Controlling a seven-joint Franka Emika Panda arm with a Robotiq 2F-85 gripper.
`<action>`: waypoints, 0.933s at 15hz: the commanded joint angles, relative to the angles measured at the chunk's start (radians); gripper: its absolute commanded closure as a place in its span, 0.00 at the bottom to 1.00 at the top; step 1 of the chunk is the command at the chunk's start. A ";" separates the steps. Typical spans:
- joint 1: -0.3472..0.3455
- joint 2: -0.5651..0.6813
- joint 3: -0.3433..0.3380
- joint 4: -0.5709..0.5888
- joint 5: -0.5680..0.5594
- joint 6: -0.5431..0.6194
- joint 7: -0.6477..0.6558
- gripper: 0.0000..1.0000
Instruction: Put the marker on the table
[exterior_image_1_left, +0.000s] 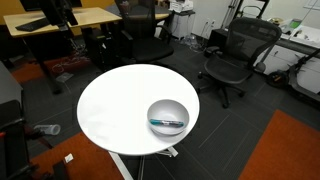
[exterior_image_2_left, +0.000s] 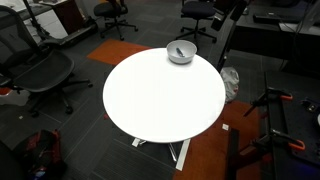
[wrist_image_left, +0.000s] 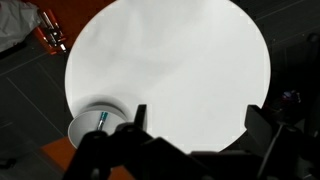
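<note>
In an exterior view, the table (exterior_image_1_left: 115, 110) top is open across its left and centre; only the bowl (exterior_image_1_left: 168, 106) stands lower right, and an office chair (exterior_image_1_left: 235, 55) sits well apart.

This is an office. In an exterior view, a black mesh swivel chair stands at 2 o'clock from the round white table (exterior_image_1_left: 115, 110). A wooden desk (exterior_image_1_left: 70, 18) with another chair beside it stands at 11 o'clock. The floor is dark carpet (exterior_image_1_left: 250, 115), with an orange patch (exterior_image_1_left: 290, 150) at 4 o'clock.
</note>
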 joint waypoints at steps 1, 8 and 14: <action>-0.030 -0.023 -0.040 0.023 0.010 -0.017 -0.058 0.00; -0.082 -0.014 -0.121 0.083 0.020 -0.019 -0.121 0.00; -0.113 0.042 -0.169 0.152 0.025 -0.007 -0.144 0.00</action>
